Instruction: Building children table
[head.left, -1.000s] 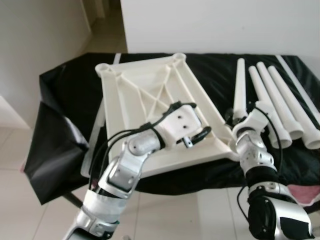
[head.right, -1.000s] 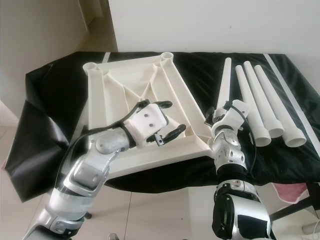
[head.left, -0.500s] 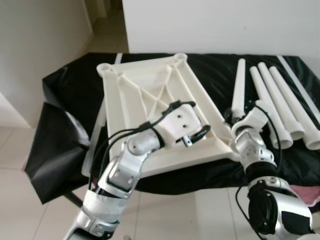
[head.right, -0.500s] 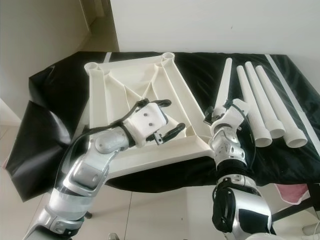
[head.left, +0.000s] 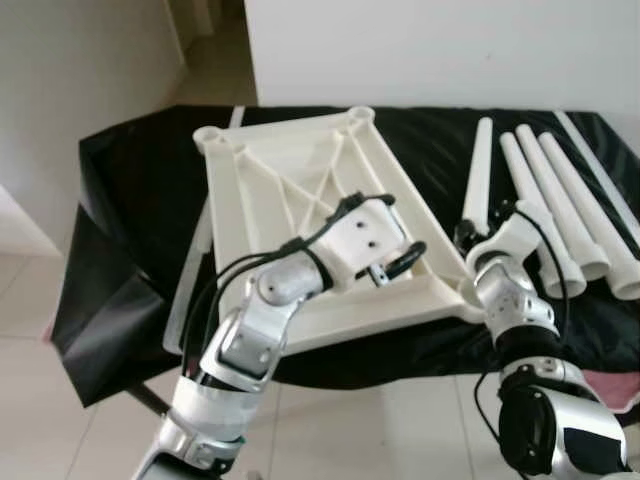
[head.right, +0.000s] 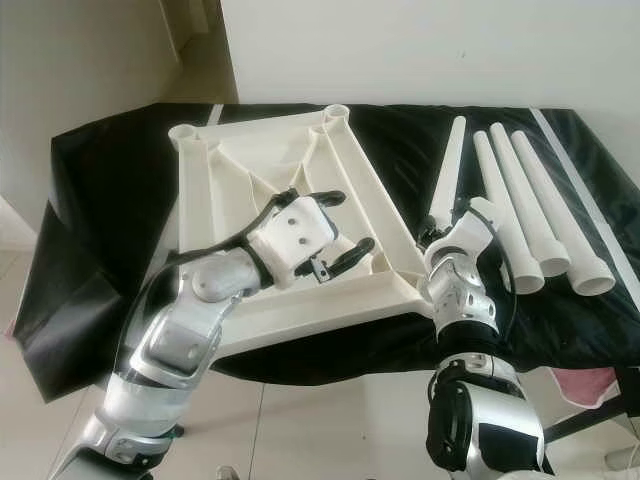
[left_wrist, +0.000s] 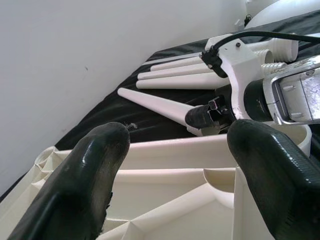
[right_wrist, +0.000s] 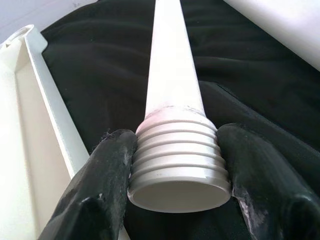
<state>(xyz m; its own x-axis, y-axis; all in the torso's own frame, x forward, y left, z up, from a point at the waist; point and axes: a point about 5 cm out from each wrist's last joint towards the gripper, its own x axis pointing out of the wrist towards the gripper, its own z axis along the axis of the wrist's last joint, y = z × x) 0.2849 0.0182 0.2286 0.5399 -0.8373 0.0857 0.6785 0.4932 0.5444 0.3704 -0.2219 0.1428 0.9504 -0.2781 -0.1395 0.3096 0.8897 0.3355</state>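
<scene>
While its fingers pinched the threaded end of a table leg (right_wrist: 175, 150), the right gripper (right_wrist: 176, 165) rested on the black cloth (head.left: 130, 190).
The left gripper (left_wrist: 180, 165) hovered spread over the upturned white tabletop (head.left: 260, 190), beside three more legs (head.right: 520, 200).

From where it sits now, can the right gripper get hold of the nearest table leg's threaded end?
Probably yes. The right gripper already has its fingers either side of the leg's threaded end, with nothing between them. The other legs lie apart on the black cloth.
</scene>
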